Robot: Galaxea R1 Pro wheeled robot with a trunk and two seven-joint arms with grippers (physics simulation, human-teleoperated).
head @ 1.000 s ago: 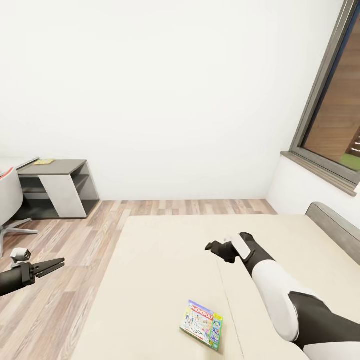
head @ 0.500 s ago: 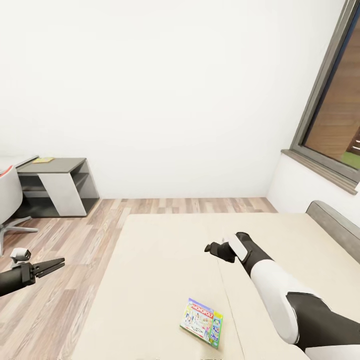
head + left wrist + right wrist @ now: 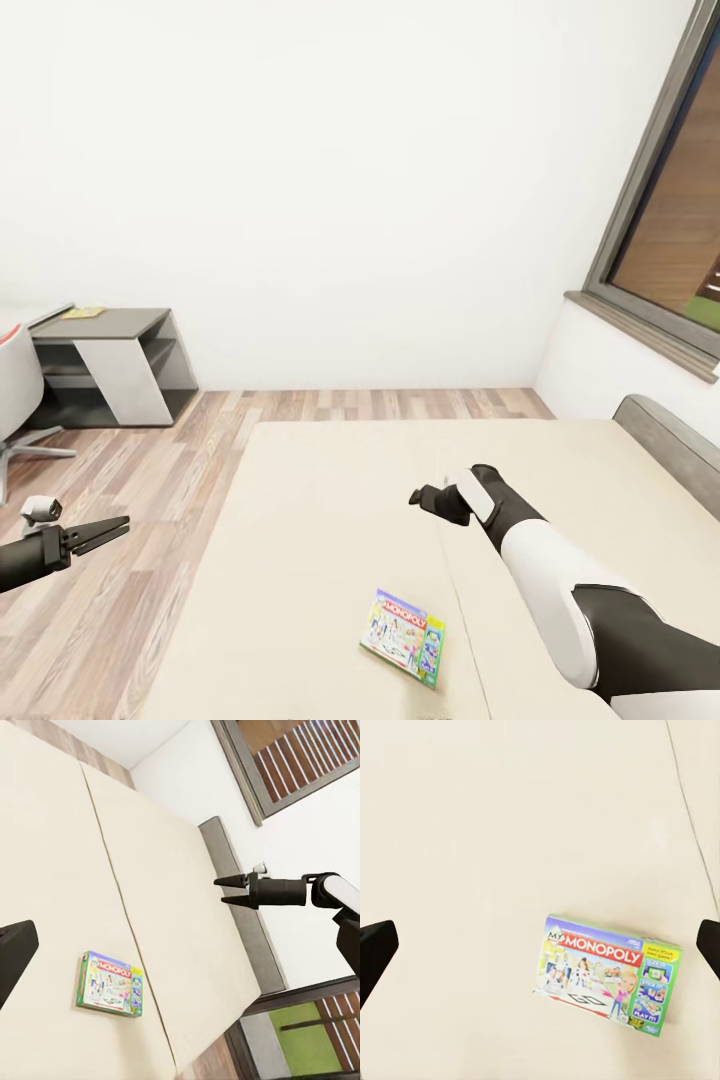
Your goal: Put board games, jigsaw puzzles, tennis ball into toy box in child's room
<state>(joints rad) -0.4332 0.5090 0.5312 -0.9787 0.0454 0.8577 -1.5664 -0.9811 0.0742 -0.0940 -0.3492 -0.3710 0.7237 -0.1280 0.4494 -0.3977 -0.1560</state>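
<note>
At the far left a white office chair (image 3: 15, 395) stands on the wood floor (image 3: 120, 510) beside a low dark grey side cabinet (image 3: 110, 365), whose top carries a small flat yellowish item (image 3: 84, 313), too small to identify. My left gripper (image 3: 112, 527) hangs over the floor beside the bed, its two fingers parted a little at the tips, holding nothing. The bed (image 3: 320, 520), a beige mattress, fills the centre, with its grey headboard (image 3: 670, 445) to the right under the window (image 3: 675, 240). One board game (image 3: 404, 637), the pale green-edged Monopoly box (image 3: 611, 975), lies flat on the mattress near its close edge. My right gripper (image 3: 418, 497) hovers above the mattress, well apart from that box; its jaws stand wide open and empty, and its wrist view looks down on the box between the two fingertips (image 3: 375, 952).
</note>
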